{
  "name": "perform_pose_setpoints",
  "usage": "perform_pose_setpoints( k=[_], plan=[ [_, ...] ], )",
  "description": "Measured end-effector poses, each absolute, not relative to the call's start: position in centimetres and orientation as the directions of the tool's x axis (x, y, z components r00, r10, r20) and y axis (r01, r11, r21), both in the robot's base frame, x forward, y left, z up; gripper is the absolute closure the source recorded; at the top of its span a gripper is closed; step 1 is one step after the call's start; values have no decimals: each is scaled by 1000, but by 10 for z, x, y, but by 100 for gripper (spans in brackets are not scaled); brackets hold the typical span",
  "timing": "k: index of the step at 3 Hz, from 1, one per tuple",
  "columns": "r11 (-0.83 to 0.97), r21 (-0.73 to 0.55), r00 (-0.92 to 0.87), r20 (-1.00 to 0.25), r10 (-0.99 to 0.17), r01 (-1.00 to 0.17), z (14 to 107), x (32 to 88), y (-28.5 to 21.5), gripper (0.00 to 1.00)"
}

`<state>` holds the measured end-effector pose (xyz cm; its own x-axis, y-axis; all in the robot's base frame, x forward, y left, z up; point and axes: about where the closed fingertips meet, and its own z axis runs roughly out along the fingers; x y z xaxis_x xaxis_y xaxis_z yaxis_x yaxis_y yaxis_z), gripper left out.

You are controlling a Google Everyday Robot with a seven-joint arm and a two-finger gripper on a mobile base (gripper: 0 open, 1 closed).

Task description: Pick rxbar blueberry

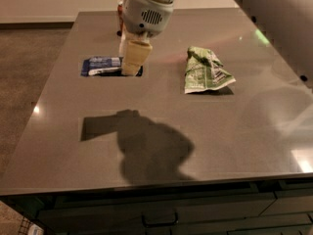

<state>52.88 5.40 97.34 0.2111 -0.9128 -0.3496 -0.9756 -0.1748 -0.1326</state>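
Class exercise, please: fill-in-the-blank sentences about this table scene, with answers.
The rxbar blueberry has a dark ____ wrapper.
The claw is at the bar's end nearer the ____.
The crumpled snack bag is white and ____.
Answers: blue; snack bag; green.

pincer point(130, 71) high over the table, holding rxbar blueberry point(101, 65)
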Motion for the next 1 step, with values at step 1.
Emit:
perform_pose_setpoints(
  k=[1],
  plan=[
    [-170,-146,212,-357,-910,-975,974,532,57,100]
  ],
)
